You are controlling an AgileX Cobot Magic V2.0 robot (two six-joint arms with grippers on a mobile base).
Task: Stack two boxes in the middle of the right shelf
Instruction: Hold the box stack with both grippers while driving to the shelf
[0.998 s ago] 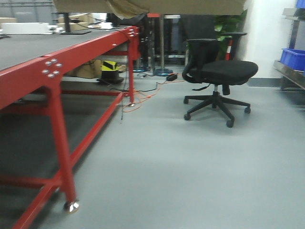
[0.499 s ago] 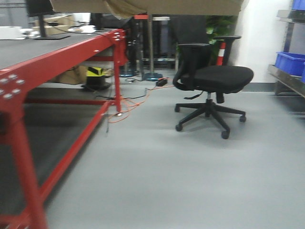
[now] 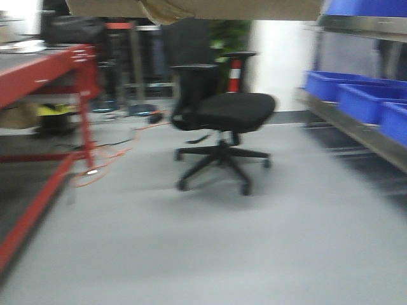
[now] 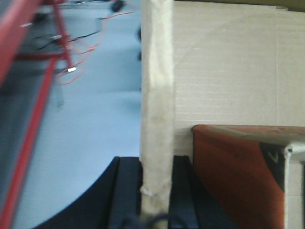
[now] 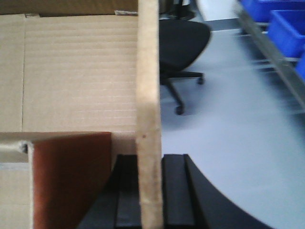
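Chair (image 3: 222, 114) slid leftward; left claw (image 4: 156, 191) and right claw (image 5: 148, 191) clamp walls of box (image 4: 224, 62).

Box (image 5: 81, 71): plain tan, faintly ribbed. Bins (image 3: 359, 98): blue. Chair (image 3: 232, 111): black. Platform frame (image 3: 44, 76): red. Post (image 3: 235, 73): seemingly red-white banded.

Matt corrugated cardboard box (image 5: 76, 71), blue plastic bins (image 3: 365, 101), grey metal shelf (image 3: 362, 24), smooth floor (image 3: 222, 241).

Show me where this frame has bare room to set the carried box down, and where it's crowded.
Bare for the box: the grey floor in the foreground, bordered by the red table on the left, the office chair ahead and the steel shelf on the right. Crowded: the shelf level in view, where blue bins sit side by side.
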